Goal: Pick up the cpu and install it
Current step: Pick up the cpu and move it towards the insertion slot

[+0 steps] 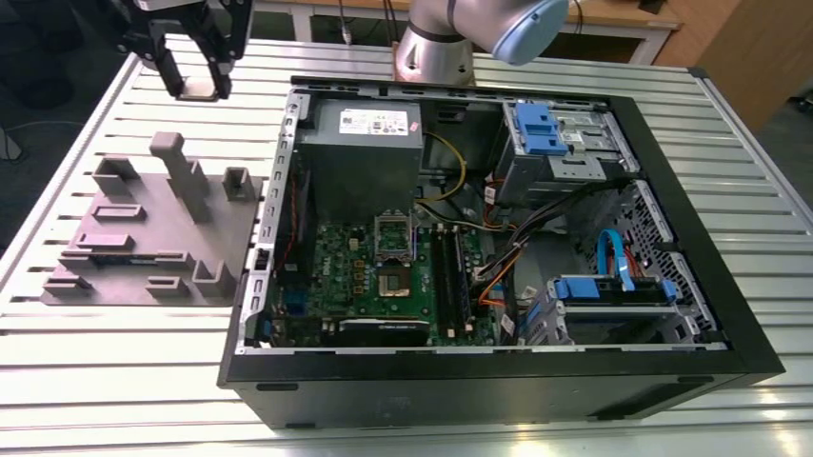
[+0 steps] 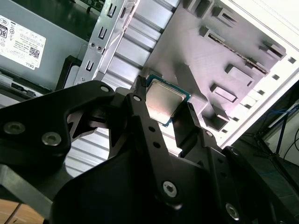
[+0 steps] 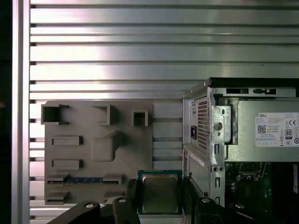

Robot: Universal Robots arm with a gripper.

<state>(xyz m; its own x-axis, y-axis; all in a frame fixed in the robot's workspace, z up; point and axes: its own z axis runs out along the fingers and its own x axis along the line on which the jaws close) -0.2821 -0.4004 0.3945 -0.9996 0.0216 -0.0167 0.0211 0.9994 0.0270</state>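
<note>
The tool (image 1: pixel 198 81) hangs above the slatted metal table (image 1: pixel 128 362) at the exterior view's left, beside the open computer case (image 1: pixel 711 314). Its two black fingers (image 2: pixel 140 109) are pinching the cpu (image 2: pixel 163 100) by opposite edges. In both wrist views the chip's silver-grey metal top faces the camera, framed by a thin green edge, and it sits flat between the fingers.

The cpu is in the air, clear of the grey plastic fixture (image 3: pixel 93 149) with its upright blocks, which lies on the table just beside the case's wall. Inside the case, the green motherboard (image 1: pixel 368 276) lies near the middle. The grey power supply (image 1: pixel 362 143) with a white label sits next to it, at the end nearer the arm's base.
</note>
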